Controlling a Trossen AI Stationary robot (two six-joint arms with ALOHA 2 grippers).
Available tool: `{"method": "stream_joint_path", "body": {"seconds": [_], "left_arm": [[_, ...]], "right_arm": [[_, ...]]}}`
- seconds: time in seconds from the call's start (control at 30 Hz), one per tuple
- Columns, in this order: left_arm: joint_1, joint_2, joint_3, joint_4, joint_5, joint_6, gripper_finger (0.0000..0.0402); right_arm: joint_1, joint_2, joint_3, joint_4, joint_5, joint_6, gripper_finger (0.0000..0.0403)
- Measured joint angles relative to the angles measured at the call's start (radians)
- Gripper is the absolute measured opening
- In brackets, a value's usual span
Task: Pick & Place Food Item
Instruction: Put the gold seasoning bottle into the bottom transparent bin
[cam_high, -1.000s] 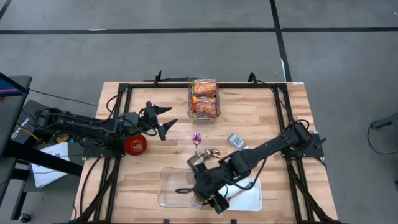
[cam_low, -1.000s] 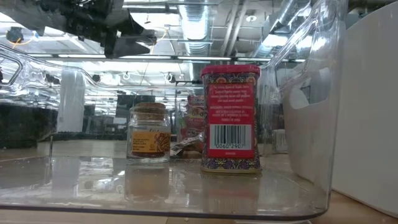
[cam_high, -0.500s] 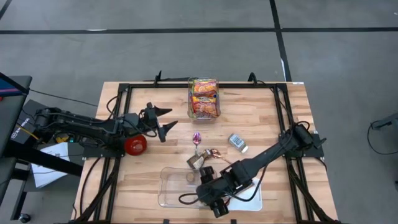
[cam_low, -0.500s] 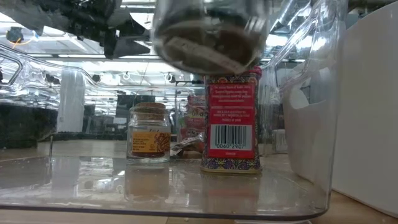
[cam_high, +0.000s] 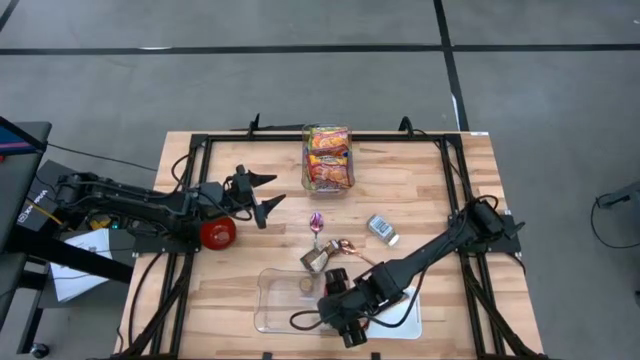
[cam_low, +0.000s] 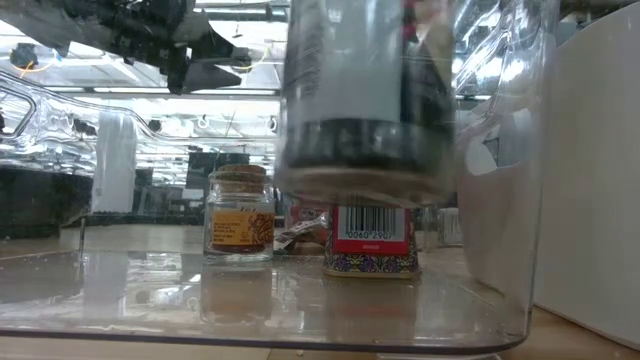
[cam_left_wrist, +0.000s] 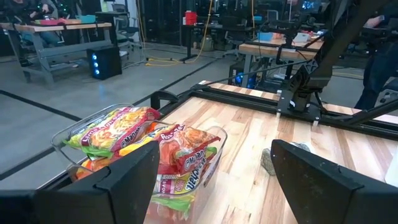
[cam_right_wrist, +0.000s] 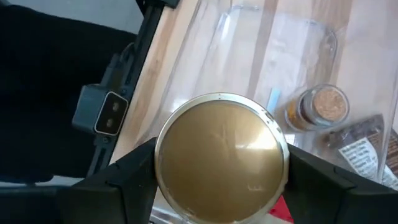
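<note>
Now the right end effector (cam_right_wrist: 219, 163) is pinching a gold-lidded jar (cam_right_wrist: 221, 157) over the clear bin (cam_high: 272, 300). Meanwhile the left end effector (cam_high: 262, 194) is hovering spread beside the noodle packets (cam_high: 327, 157).

Two dark arms are counted, each with one gripper: the left gripper (cam_high: 262, 193) mid-left of the high view, the right gripper (cam_high: 335, 313) lower centre. One clear tray (cam_high: 272, 312) is seen at the bottom centre, one clear bin of snack packets (cam_high: 328, 158) top centre. Four containers show up: one gold-lidded jar (cam_right_wrist: 221, 156), one cork-topped jar (cam_low: 240, 213), one red tin (cam_low: 368, 240), one white-capped bottle. One red round object (cam_high: 217, 232) is spotted left.
</note>
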Motion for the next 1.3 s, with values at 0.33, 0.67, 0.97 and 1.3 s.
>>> {"method": "stream_joint_path", "body": {"seconds": [0.33,0.67,0.97,1.3], "left_arm": [[0.0,0.0,0.0,-0.001,0.0,0.0,0.0301],[0.0,0.0,0.001,-0.005,0.0,0.0,0.0301],[-0.006,0.0,0.001,-0.008,0.001,-0.003,0.0301],[-0.006,0.0,0.001,-0.008,0.001,-0.003,0.0301]], "right_arm": [[0.022,0.0,0.002,0.015,0.045,-0.001,0.0269],[0.023,0.062,0.001,0.014,0.014,-0.015,0.0269],[0.022,0.066,0.002,0.009,-0.001,-0.023,0.0269],[0.022,0.063,0.003,-0.006,-0.022,-0.03,0.0353]]}}
